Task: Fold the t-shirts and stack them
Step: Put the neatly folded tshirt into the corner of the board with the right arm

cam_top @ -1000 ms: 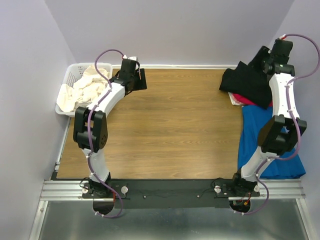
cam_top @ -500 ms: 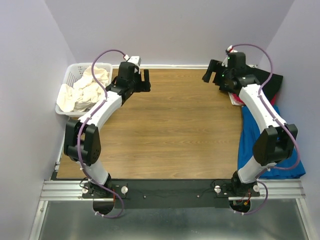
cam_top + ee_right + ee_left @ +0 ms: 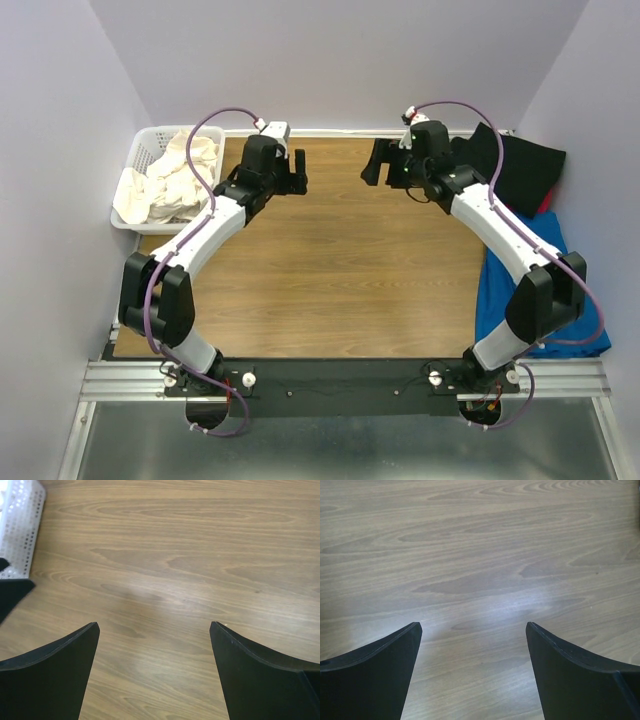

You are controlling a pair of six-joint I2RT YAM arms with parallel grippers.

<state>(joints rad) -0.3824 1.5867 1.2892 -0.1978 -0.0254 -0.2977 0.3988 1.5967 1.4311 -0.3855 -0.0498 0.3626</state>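
Note:
A black t-shirt [image 3: 520, 170] lies folded at the far right of the table, on top of a red shirt [image 3: 545, 205] whose edge just shows. Cream-white shirts [image 3: 175, 175] are heaped in the white basket at the far left. My left gripper [image 3: 298, 172] is open and empty over the bare wood at the far middle; its view shows only wood between the fingers [image 3: 375, 670]. My right gripper [image 3: 372, 163] is open and empty, facing the left one, left of the black shirt. Its view shows bare wood between its fingers [image 3: 260, 675].
The white lattice basket [image 3: 135, 160] stands at the far left edge; a corner shows in the right wrist view [image 3: 20, 525]. A blue cloth [image 3: 520, 270] lies along the table's right side. Walls close in on the left, back and right.
The right arm has swung left from over the black shirt to the far middle of the table, leaving the shirt on the stack. The left gripper has risen a little.

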